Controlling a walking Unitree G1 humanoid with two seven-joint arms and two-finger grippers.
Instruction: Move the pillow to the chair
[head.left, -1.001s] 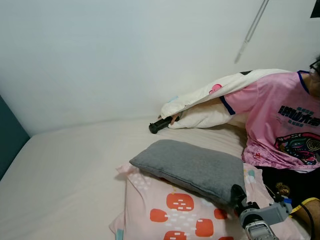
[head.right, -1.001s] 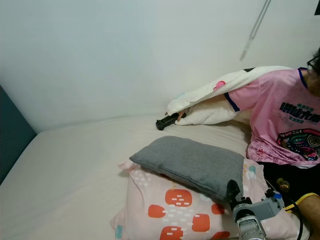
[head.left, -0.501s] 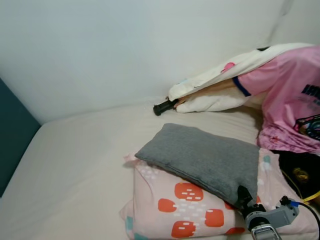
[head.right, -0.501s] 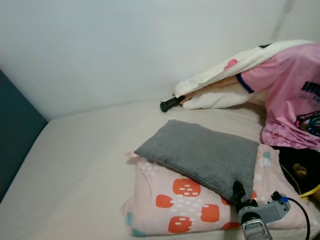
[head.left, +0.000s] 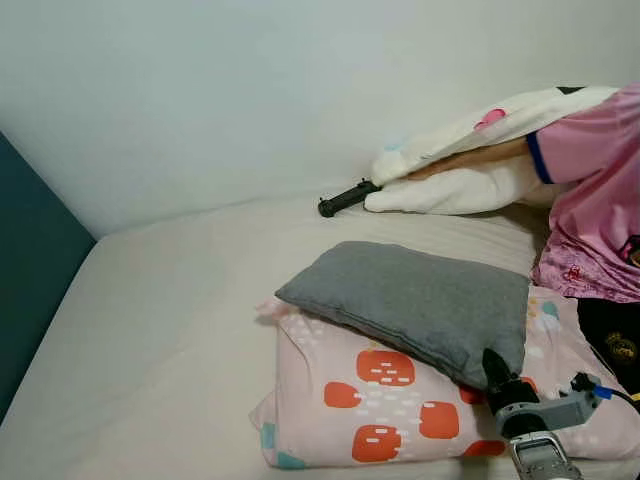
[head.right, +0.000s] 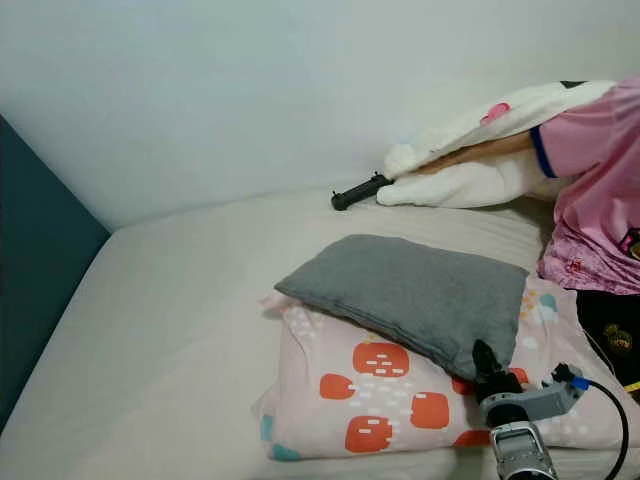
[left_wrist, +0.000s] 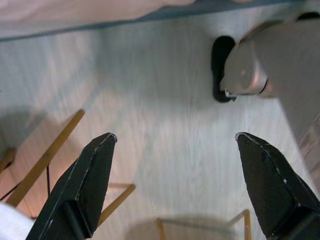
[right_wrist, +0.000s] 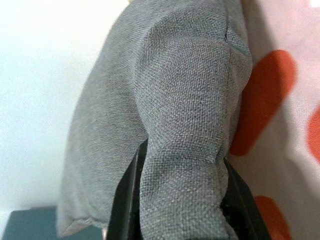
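The gray pillow (head.left: 415, 303) lies on the pink pillow (head.left: 400, 410). Its near corner is pinched by the right pincer (right_wrist: 181, 200). Its long side runs away from that pincer. The left pincer (left_wrist: 185, 185) is spread wide, empty, over the floor (left_wrist: 165, 100).

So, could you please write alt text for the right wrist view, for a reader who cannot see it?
The right gripper is shut on a corner of the grey pillow, the fabric bunched between its two black fingers. Beside it lies a pink pillow with orange patches.
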